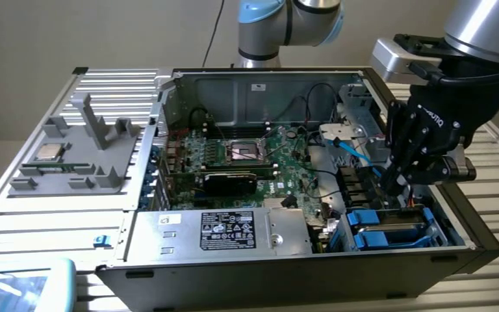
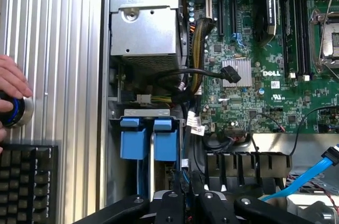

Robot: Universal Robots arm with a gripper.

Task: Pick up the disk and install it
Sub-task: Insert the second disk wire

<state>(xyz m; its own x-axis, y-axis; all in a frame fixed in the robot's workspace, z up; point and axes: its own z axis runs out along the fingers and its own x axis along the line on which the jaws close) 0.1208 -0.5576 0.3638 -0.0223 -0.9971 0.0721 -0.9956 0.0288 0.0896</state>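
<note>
In the exterior view my black gripper (image 1: 394,188) hangs inside the open computer case on the exterior view's right. It is just above the drive bay in the near corner. Blue-framed drive units (image 1: 392,231) sit in that bay, with a silver-grey face between the blue tabs. I cannot tell which of them is the disk. The wrist view shows two blue carrier tabs (image 2: 148,139) side by side, a thin silver edge between them, and my gripper (image 2: 185,203) close over them. Something small is in its grasp.
The motherboard (image 1: 249,156) and the power supply (image 1: 223,231) lie in the case. Blue and black cables (image 1: 353,153) run beside my gripper. A grey tray holds a small silver processor chip (image 1: 50,151). A hand (image 2: 10,91) rests on a knob beside a keyboard (image 2: 26,181).
</note>
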